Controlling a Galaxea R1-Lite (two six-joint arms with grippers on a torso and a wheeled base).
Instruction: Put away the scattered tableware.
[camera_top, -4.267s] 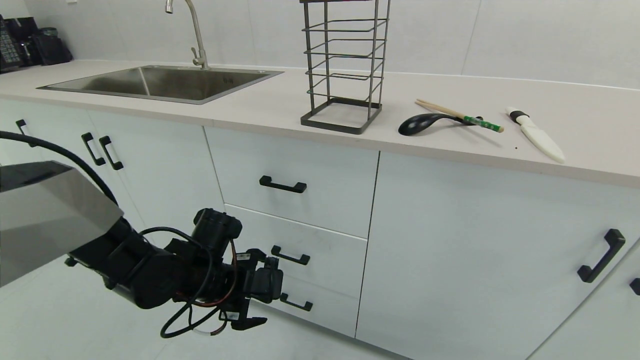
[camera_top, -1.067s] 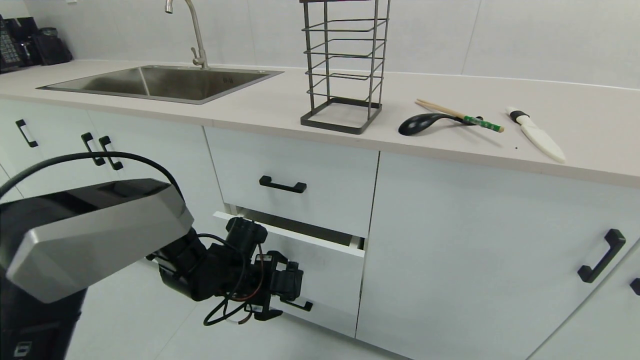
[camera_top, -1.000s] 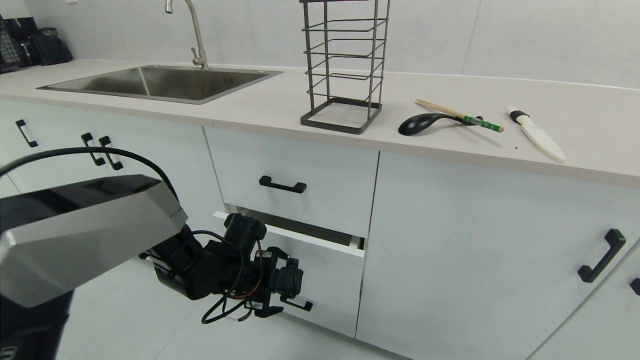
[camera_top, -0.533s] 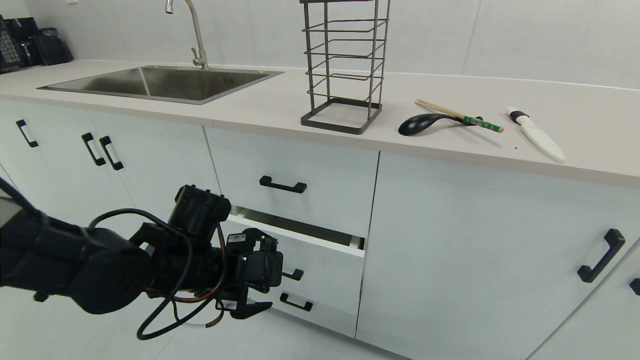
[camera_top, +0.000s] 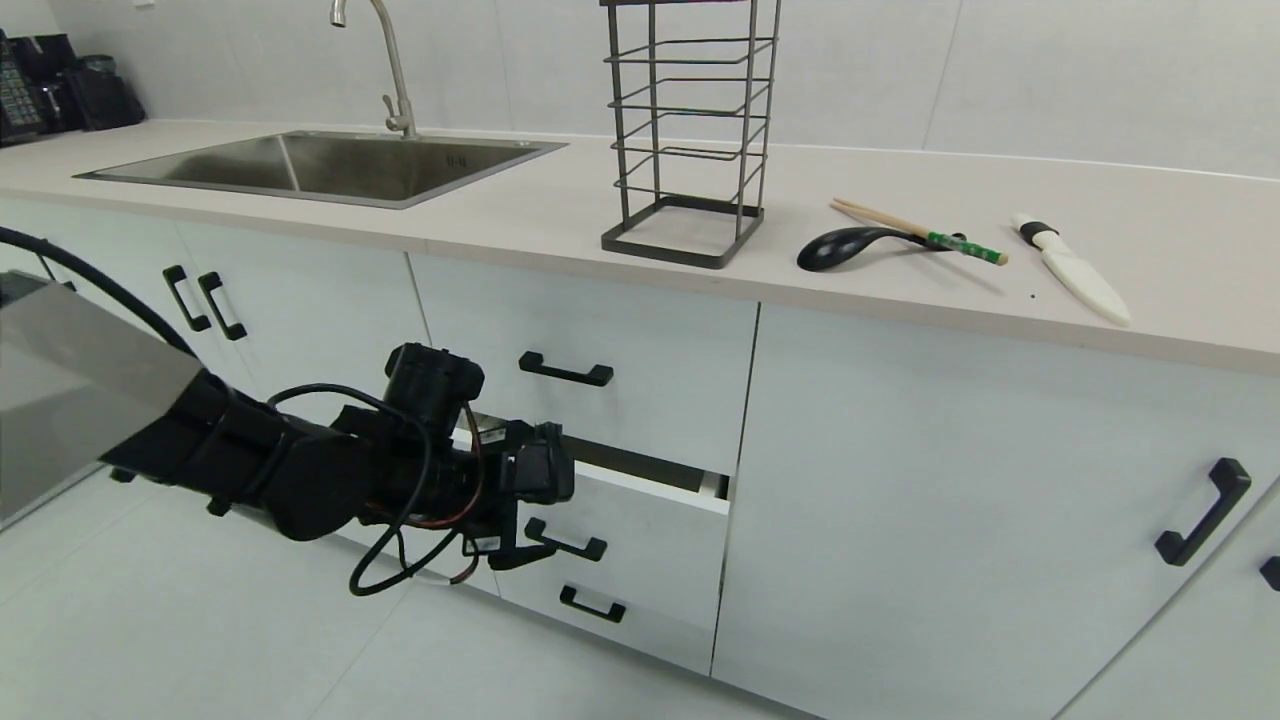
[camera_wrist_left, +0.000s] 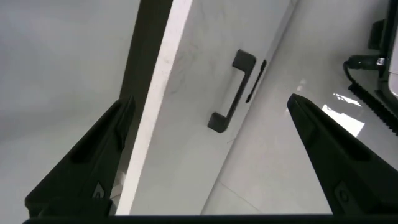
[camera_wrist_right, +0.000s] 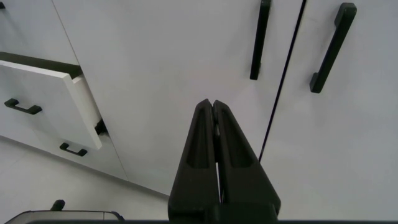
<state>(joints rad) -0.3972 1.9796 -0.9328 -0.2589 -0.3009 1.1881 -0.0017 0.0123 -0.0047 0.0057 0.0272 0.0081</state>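
gaping by the drawer handle (camera_top: 565, 541), left claw (camera_top: 534, 513) sits well below spoon (camera_top: 835, 248).

- The head camera looked forward and down from above the tabletop (camera_top: 560, 225), set back far enough to take in the cabinet fronts (camera_top: 950, 450) and the half-open drawer (camera_top: 640, 515).
- The left wrist camera sat close against that drawer (camera_wrist_left: 180, 106), sighting along its front between the parted fingers of the left gripper (camera_wrist_left: 211, 168).
- The right wrist camera faced the cabinet fronts (camera_wrist_right: 186, 56) from farther off, past the closed right gripper (camera_wrist_right: 214, 109). It caught the same drawer (camera_wrist_right: 43, 87), which all three views shared.
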